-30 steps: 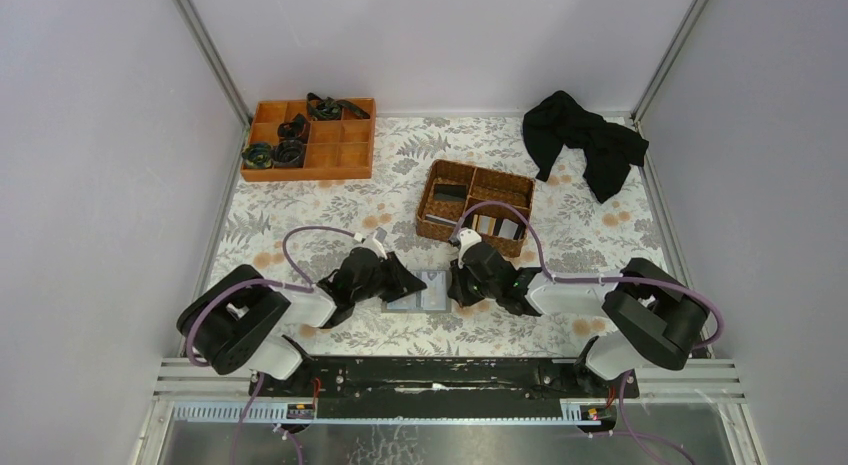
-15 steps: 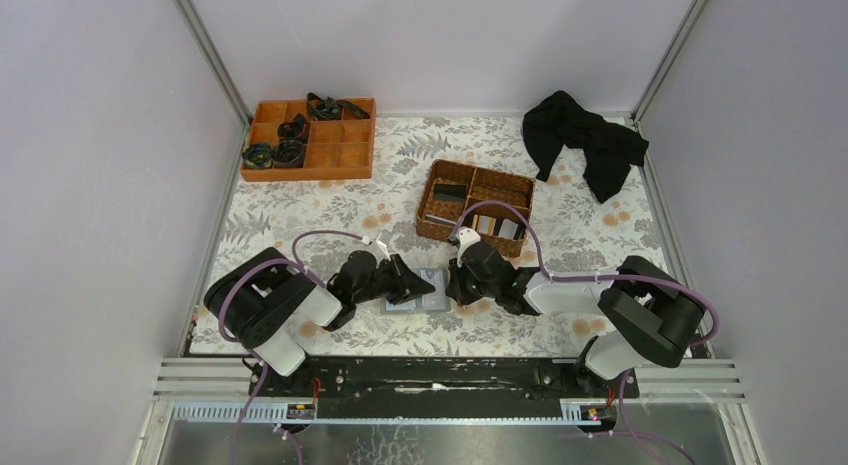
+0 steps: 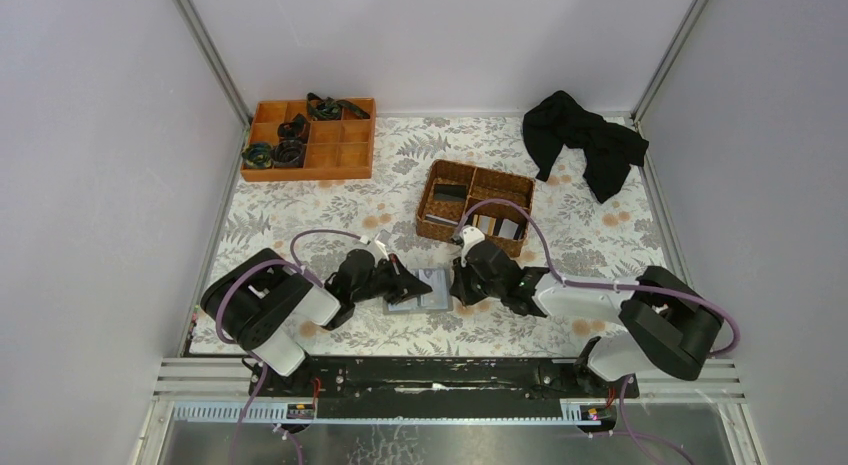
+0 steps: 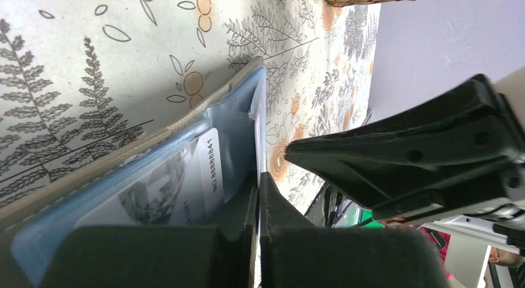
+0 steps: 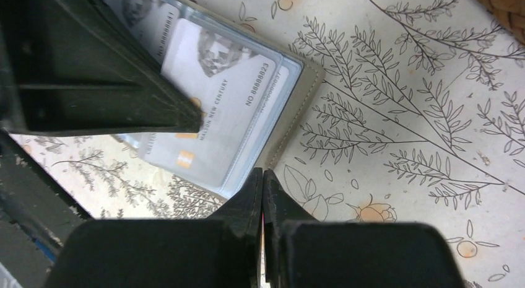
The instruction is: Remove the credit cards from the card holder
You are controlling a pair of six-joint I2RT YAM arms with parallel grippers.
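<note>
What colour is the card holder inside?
Pale blue inside the card holder, beige outside; clearest in the left wrist view.

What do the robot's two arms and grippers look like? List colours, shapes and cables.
Both arms have bulky black joints and white link shells; the left arm and right arm each carry a looping purple cable. The left gripper and right gripper are matte black and wedge-shaped, tapering to narrow tips.

table [image 3: 600, 237]: floral cover | on it: orange tray [image 3: 350, 157], wicker basket [image 3: 425, 217], black cloth [image 3: 585, 140], card holder [image 3: 432, 297]
</note>
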